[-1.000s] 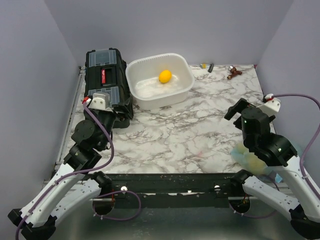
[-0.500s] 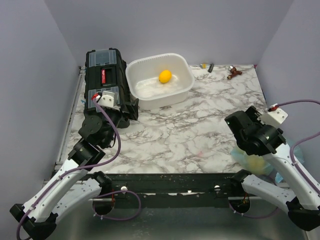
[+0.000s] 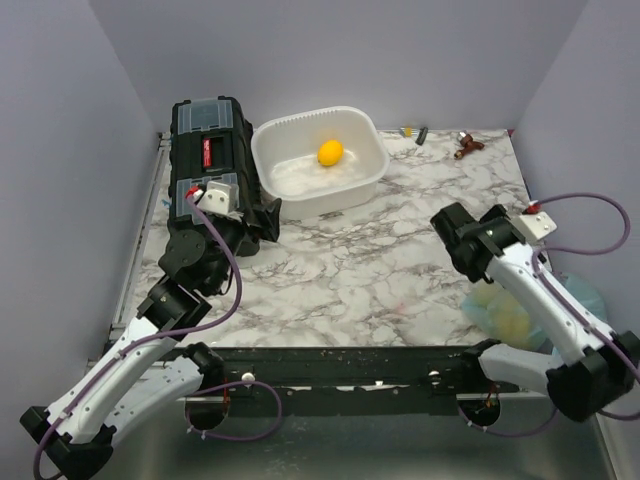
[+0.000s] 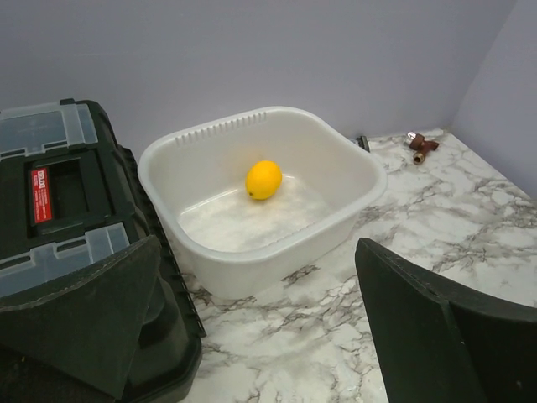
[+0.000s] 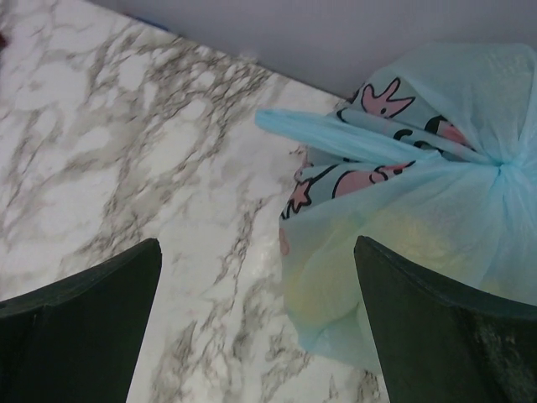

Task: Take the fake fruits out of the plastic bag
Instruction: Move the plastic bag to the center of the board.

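The light-blue plastic bag (image 3: 530, 305) lies at the table's near right edge, partly under my right arm. In the right wrist view the bag (image 5: 419, 210) is knotted shut, with a pink cartoon print. The fake fruits are hidden inside it; only a yellowish shape (image 5: 394, 243) shows through the film. My right gripper (image 5: 256, 243) is open and empty, and the bag's left edge lies beyond and below its fingers. In the top view the right gripper (image 3: 460, 242) is left of the bag. My left gripper (image 3: 265, 215) is open and empty, far from the bag, facing the tub (image 4: 258, 252).
A black toolbox (image 3: 210, 160) stands at the far left, close to my left fingers (image 4: 84, 319). A white tub (image 3: 365, 185) beside it holds an orange-yellow lemon (image 3: 330, 152). A small brown piece (image 3: 467, 145) and small bits (image 3: 415, 133) lie at the far edge. Walls close in left, right and behind.
My right gripper has swung left and turned down toward the bag. My left arm has barely moved. The bag has not moved.
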